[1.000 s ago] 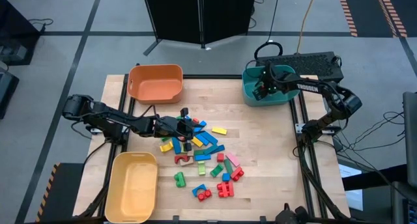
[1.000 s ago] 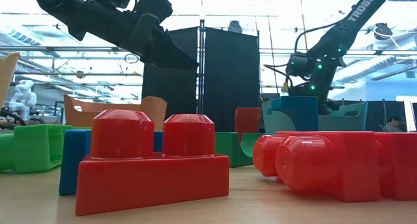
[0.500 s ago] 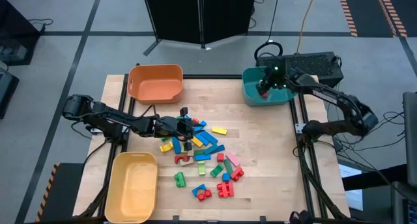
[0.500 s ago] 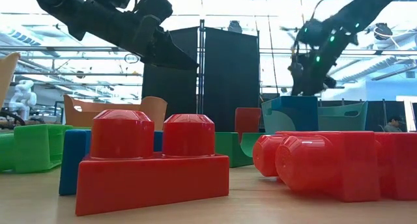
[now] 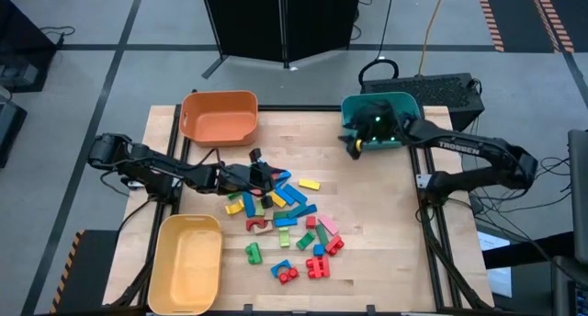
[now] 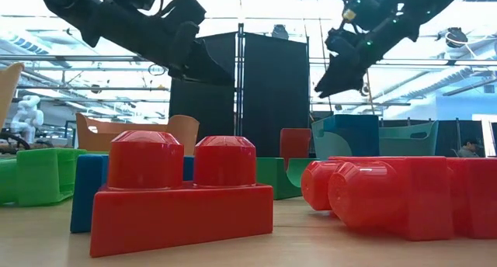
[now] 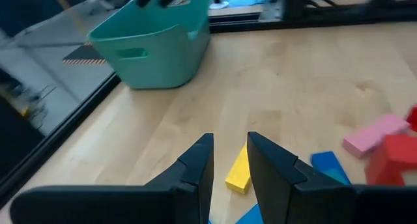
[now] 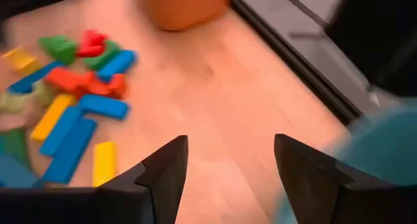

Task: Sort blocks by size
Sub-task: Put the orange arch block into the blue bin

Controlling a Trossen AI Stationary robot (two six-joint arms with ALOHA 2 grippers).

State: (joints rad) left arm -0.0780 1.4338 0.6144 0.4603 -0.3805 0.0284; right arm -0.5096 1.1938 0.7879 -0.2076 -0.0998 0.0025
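Dark fingers of my left gripper (image 7: 227, 160) stand only a narrow gap apart, and nothing sits between them; past their tips a yellow bar (image 7: 240, 169) lies flat on the wooden table (image 5: 367, 224), untouched. This gripper (image 5: 261, 174) hovers over the upper edge of the blocks (image 5: 280, 220), which lie in one loose heap near the middle of the table: blue and yellow bars, green and red studded bricks, a pink piece (image 7: 376, 133) toward the right side. In the low view a red two-stud brick (image 6: 182, 191) and more red bricks (image 6: 388, 193) fill the foreground, with green and blue pieces behind.

My right gripper (image 8: 229, 160) has its fingers spread well apart and empty, bare wood showing between them. It hangs in the air (image 5: 353, 143) just beside the near left corner of the teal bin (image 5: 404, 103), above the table and well apart from the heap, touching nothing. Its wrist view looks across to the blocks and the orange bin (image 8: 186, 6) beyond them.

Outward from there, the orange bin (image 5: 219, 117) sits at the far left of the table and the yellow bin (image 5: 188, 263) at the near left corner.
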